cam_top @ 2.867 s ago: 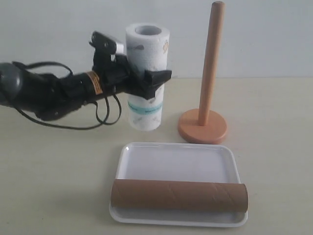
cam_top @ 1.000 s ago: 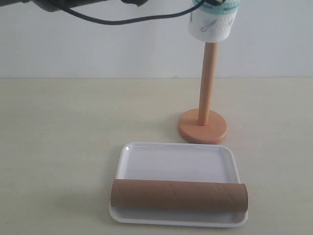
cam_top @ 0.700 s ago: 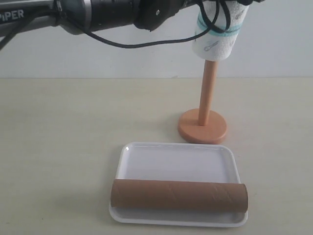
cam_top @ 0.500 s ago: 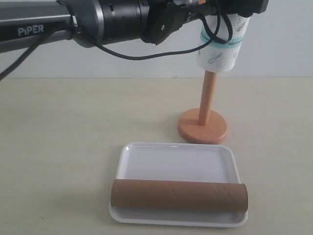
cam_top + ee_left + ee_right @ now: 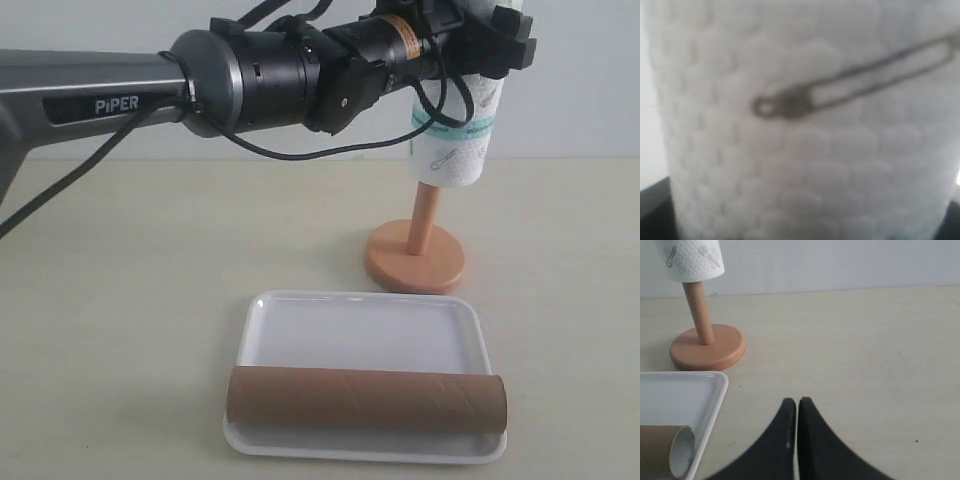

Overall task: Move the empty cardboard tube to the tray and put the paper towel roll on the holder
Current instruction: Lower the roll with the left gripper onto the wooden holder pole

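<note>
The paper towel roll hangs threaded over the top of the wooden holder, with the dowel showing below it. My left gripper reaches across from the left and is shut on the roll's upper part. In the left wrist view the roll fills the picture and hides most of the fingers. The empty cardboard tube lies across the near side of the white tray. In the right wrist view my right gripper is shut and empty, low over the table, beside the tray and the tube's end.
The black left arm spans the upper part of the exterior view. A pale wall stands behind the beige table. The holder's round base sits just beyond the tray's far right corner.
The left arm has lowered the roll down the holder's dowel; more of the dowel is inside the roll now. Tube, tray and holder have stayed put.
</note>
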`<move>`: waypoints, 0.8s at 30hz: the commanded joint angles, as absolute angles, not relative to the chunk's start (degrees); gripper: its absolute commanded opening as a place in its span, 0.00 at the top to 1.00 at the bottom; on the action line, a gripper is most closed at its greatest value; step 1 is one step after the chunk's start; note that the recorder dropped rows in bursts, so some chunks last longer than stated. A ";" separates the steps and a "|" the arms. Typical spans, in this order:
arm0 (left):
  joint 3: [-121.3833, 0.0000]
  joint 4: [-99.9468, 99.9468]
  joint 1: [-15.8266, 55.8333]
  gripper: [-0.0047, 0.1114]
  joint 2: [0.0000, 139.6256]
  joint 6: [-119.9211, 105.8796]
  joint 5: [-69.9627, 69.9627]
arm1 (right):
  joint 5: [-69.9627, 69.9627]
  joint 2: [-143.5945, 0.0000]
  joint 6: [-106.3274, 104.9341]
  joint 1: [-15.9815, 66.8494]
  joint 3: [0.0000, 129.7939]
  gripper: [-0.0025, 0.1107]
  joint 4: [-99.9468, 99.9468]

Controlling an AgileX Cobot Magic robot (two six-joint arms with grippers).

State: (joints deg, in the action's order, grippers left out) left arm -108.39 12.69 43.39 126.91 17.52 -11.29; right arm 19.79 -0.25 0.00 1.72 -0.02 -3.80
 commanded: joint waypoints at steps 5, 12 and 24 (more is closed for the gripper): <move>-101.86 6.07 42.94 0.92 126.44 16.82 -22.99 | 19.50 0.00 0.00 1.88 0.00 0.97 -3.64; -91.37 -3.51 42.93 0.92 126.34 9.31 -31.98 | 19.50 0.00 0.00 1.88 0.00 0.97 -3.64; -83.19 -2.59 42.56 0.92 128.86 4.43 -37.78 | 19.61 0.00 0.00 1.88 0.00 0.97 -3.64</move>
State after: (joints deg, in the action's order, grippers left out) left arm -83.52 -4.03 42.81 128.39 5.47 -36.44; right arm 19.79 -0.25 0.00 1.72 -0.02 -3.80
